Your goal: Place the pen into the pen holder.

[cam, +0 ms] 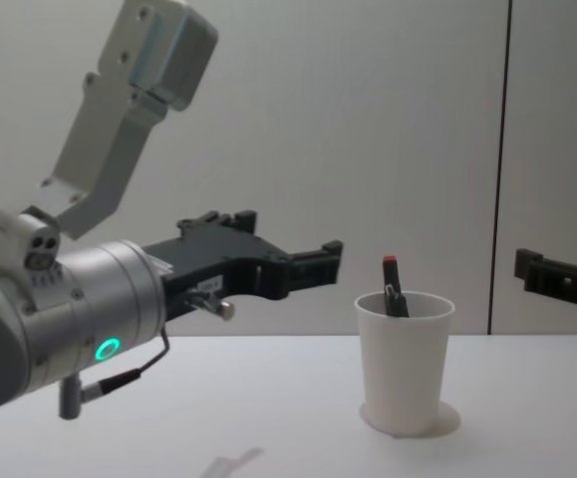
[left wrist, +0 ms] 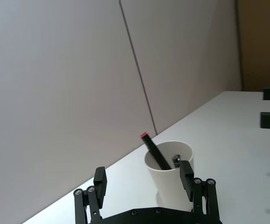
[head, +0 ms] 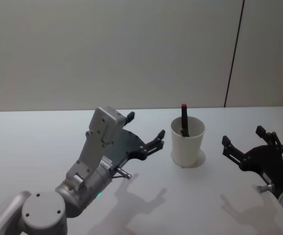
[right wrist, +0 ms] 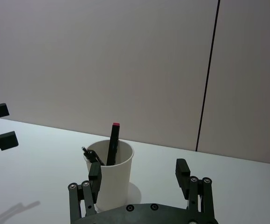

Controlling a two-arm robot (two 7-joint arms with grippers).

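The white paper cup serving as pen holder (head: 187, 144) stands upright on the table, a little right of centre. The dark pen (head: 184, 117) with a red top stands inside it, leaning on the rim and sticking out above. My left gripper (head: 145, 126) hovers just left of the cup, open and empty. On the cup's other side, my right gripper (head: 243, 135) is open too and holds nothing. From the chest, the cup (cam: 405, 363) and pen (cam: 393, 284) sit between the left gripper (cam: 296, 232) and the right gripper (cam: 557, 274). Both wrist views face the cup (left wrist: 169, 182) (right wrist: 114, 182).
The white table (head: 43, 142) stretches bare around the cup. A plain grey wall with a dark vertical seam (head: 234, 54) rises behind it.
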